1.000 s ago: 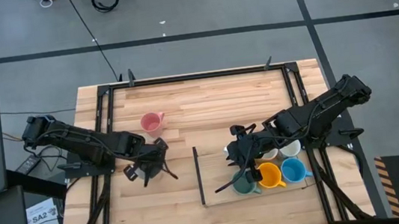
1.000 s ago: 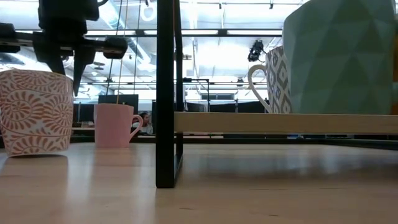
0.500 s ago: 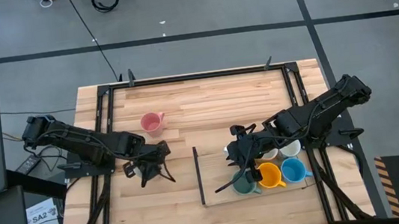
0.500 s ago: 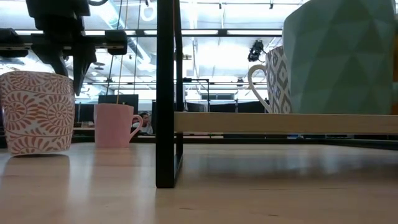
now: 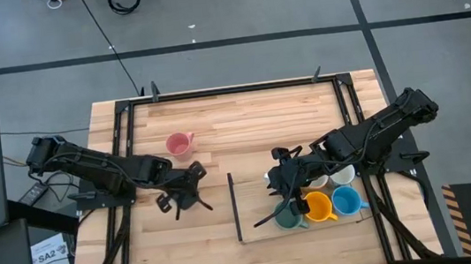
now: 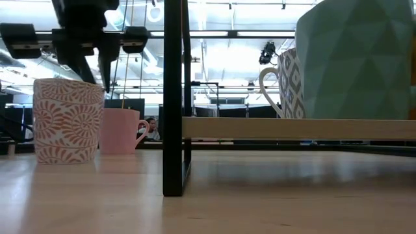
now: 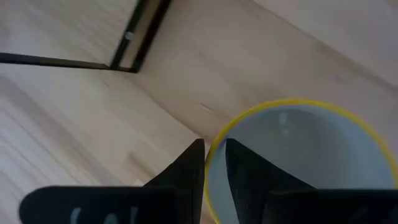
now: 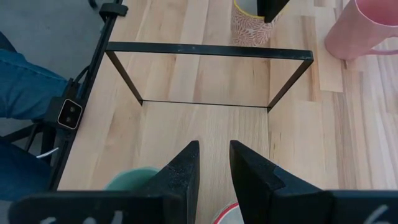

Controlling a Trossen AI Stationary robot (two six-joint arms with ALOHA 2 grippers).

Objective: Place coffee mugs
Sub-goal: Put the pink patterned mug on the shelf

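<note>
My left gripper (image 5: 185,194) stands over the left half of the table, slightly open around the wall of a white mug with a red pattern and a yellow rim (image 6: 68,120). The pink mug (image 5: 179,144) stands on its base farther back. My right gripper (image 8: 214,155) hovers open over the black rack's wooden shelf (image 5: 260,227). The green (image 5: 288,217), orange (image 5: 318,207), blue (image 5: 345,199) and two white mugs (image 5: 343,176) stand on that shelf. My left gripper straddles the patterned mug's yellow rim (image 7: 211,149), one finger inside the mug and one outside. The fingers (image 6: 104,71) come from above, pointing down. The mug is upright, its base at the table top; whether it touches the wood, I cannot tell.
The rack's black frame (image 6: 172,97) stands upright between the patterned mug and the shelf. A person's blue-clad leg (image 8: 28,93) shows beside the table in the right wrist view. Bare wood lies between the pink mug and the rack.
My left gripper has carried the patterned mug toward the table's right, nearer the rack's frame, keeping it upright, and has opened a little. The right arm has kept still.
</note>
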